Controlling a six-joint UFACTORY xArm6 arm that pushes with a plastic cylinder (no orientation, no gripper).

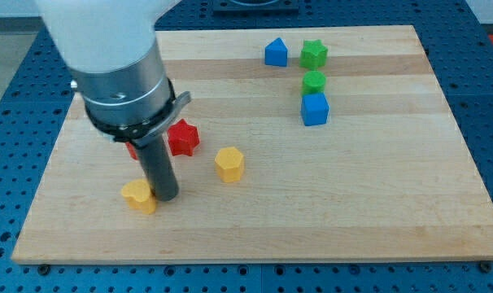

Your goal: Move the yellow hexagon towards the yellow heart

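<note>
The yellow hexagon (pixel 229 163) sits on the wooden board, left of centre. The yellow heart (pixel 138 195) lies near the view's bottom left. My tip (pixel 166 197) rests on the board right beside the yellow heart, touching its right side. The hexagon is to the right of my tip and a little above it, a short gap away. The rod and the arm's white and grey body rise above it toward the view's top left.
A red star (pixel 182 137) sits just right of the rod's upper part; another red block (pixel 132 150) peeks out behind the rod. At the top right are a blue block (pixel 275 53), a green star (pixel 314 54), a green block (pixel 313 81) and a blue cube (pixel 315 108).
</note>
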